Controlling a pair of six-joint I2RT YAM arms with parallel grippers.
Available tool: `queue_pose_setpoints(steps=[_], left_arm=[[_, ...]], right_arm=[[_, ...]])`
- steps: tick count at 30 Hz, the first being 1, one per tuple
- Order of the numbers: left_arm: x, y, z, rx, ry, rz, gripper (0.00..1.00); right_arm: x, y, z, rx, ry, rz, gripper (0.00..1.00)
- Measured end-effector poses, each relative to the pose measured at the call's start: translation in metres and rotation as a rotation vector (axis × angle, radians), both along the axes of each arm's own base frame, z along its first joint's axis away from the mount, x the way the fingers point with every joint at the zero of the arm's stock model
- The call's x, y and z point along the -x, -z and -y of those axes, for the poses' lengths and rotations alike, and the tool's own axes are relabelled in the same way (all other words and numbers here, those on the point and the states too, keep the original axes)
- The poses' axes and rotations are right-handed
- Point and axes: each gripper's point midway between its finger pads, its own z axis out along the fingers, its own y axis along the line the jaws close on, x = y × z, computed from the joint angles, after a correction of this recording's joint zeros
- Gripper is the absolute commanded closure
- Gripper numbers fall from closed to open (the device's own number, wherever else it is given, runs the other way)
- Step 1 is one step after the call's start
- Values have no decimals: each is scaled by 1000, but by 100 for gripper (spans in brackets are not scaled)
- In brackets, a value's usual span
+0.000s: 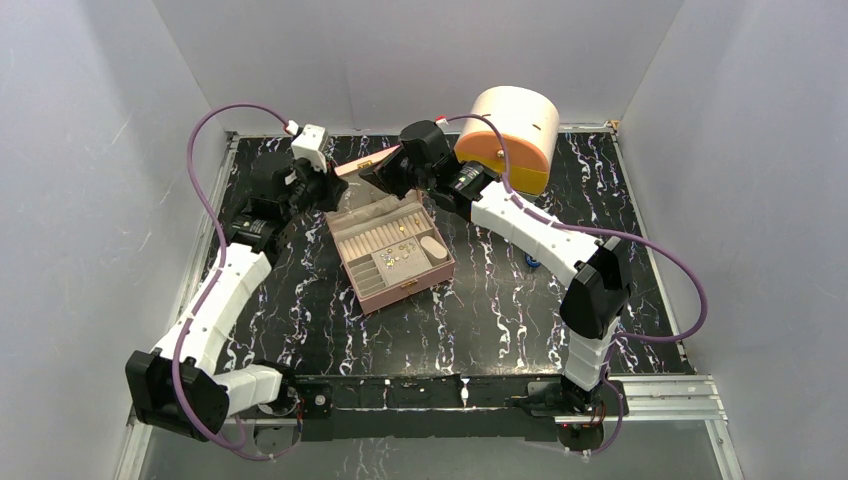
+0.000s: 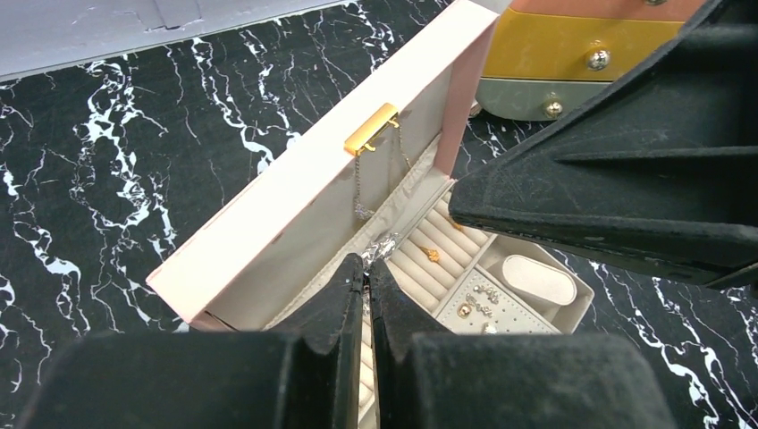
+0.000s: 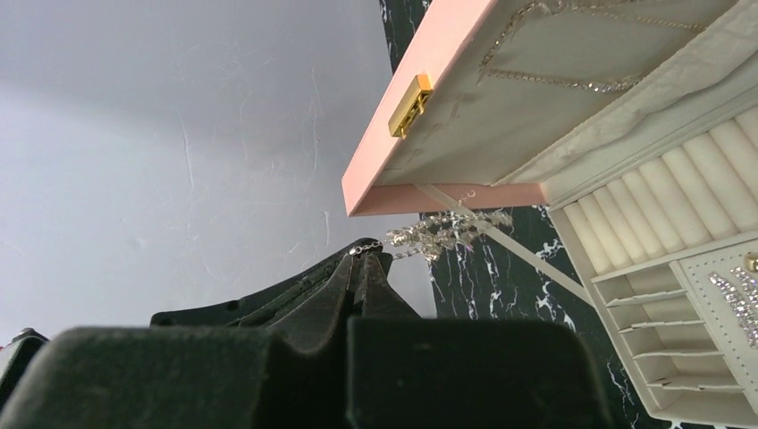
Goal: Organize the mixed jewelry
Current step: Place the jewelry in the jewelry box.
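- Currently the left gripper (image 2: 366,273) is closed, its fingertips pinching a glittering silver chain (image 2: 382,246) high in the air by the raised lid of the pink box (image 2: 268,223).
- The right gripper (image 3: 362,259) is closed too, clamped on one end of that chain, which hangs in the air beside the raised lid's edge.
- Other jewelry sits inside the box: a gold piece (image 2: 433,255) on the ring rolls and small studs (image 2: 478,304) on the perforated pad, next to an oval cushion (image 2: 536,279).
- The box stands open mid-table (image 1: 500,310), in front of an orange-and-cream container (image 1: 510,125).
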Motion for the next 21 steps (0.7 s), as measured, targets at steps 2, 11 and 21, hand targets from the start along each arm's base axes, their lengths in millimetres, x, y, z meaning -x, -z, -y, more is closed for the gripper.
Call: queue_pose_setpoints(steps=[2, 11, 21], left_arm=[[-2, 1, -1, -12, -4, -11, 100], [-12, 8, 1, -83, 25, -80, 100], [-22, 10, 2, -225, 119, -154, 100]], right_arm=[[-2, 2, 1, 10, 4, 7, 100], [-14, 34, 6, 87, -22, 103, 60], [-27, 79, 30, 200, -226, 303, 52]])
